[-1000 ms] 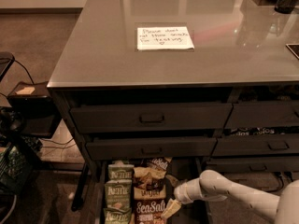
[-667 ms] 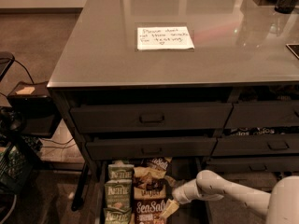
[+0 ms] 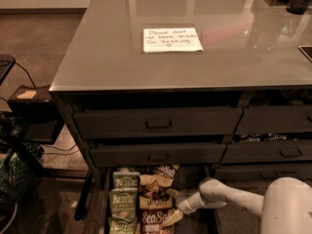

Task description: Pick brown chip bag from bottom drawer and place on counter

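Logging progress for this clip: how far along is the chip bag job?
Done: the bottom drawer stands open. In hand: the gripper is down in it, right beside the brown chip bag, which is not yet lifted. Left: grasp, lift, set on the counter.

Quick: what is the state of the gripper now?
Gripper: in the bottom drawer, at the brown chip bag; mostly open; whether it is closing cannot be told.
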